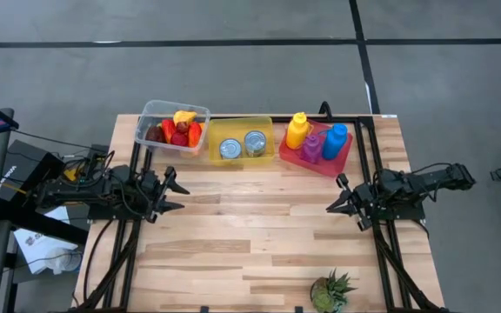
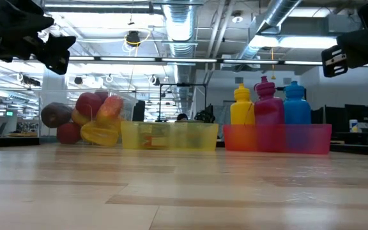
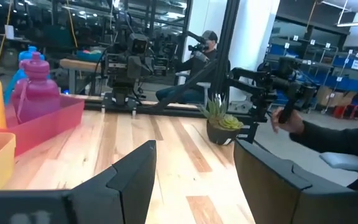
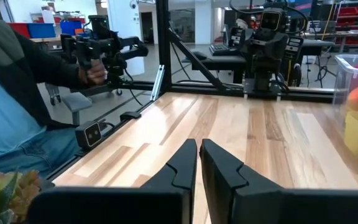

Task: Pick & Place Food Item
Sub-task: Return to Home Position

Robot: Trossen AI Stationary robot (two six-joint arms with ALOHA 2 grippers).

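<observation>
Both cans sit side by side in the yellow bin at the table's back edge. Left gripper hangs over the left side, half open and empty. Right gripper is over the right side, pinched nearly closed, holding nothing.

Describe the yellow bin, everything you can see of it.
The yellow bin is a shallow rectangular tub of translucent yellow plastic, open-topped, sitting upright and flat on the wooden table at its far edge. Two round silver-topped cans stand inside, side by side. A clear fruit container sits close on one side and a red bottle tray on the other; whether either touches it I cannot tell.
</observation>
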